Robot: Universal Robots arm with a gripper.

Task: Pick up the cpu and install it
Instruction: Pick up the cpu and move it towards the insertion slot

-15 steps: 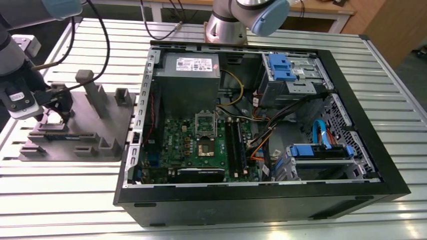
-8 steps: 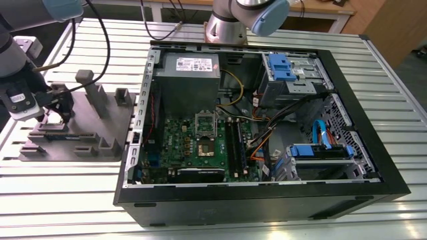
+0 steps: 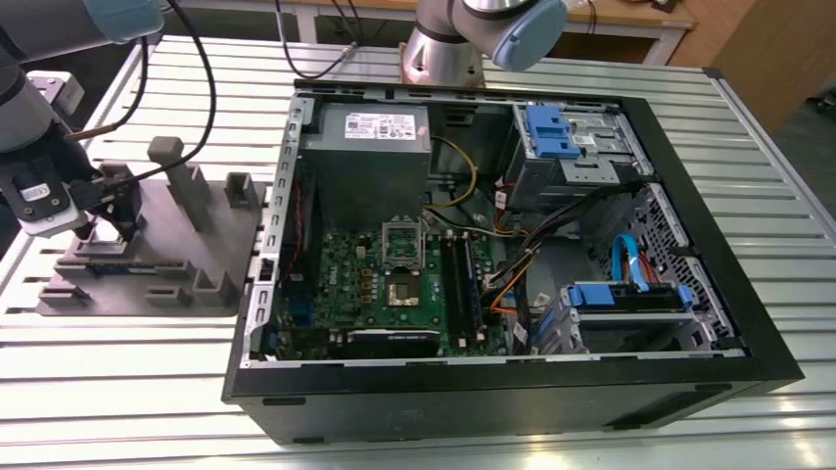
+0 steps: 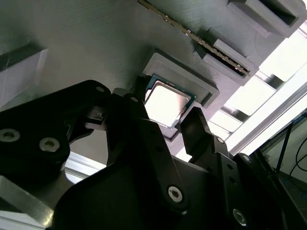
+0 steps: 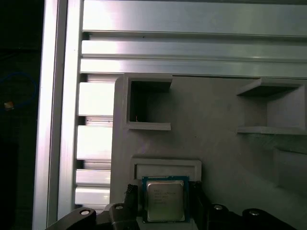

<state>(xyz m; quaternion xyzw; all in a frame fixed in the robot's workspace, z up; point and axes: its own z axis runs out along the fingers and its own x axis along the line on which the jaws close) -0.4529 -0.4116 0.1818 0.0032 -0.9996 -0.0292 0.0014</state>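
Observation:
The cpu (image 5: 165, 200), a small square chip with a shiny metal top, lies flat in a shallow recess of the grey fixture block (image 5: 216, 143). In the second wrist view the cpu (image 4: 166, 102) shows between my black fingers (image 4: 135, 112), one on each side, with narrow gaps to its edges. My gripper (image 4: 165, 120) is open and down low over the chip. In the exterior view the gripper (image 3: 105, 230) hangs over the fixture block (image 3: 183, 245) at the exterior view's left. The motherboard socket (image 3: 402, 289) lies inside the open computer case, its metal frame (image 3: 402, 242) swung up.
The open black computer case (image 3: 751, 367) stands at the exterior view's right of the fixture, on a slatted aluminium table (image 3: 117, 392). The fixture carries upright posts (image 3: 166, 155) and slots (image 5: 146, 103). A second arm's base (image 3: 444, 49) stands behind the case. Cables (image 3: 196, 69) hang above the fixture.

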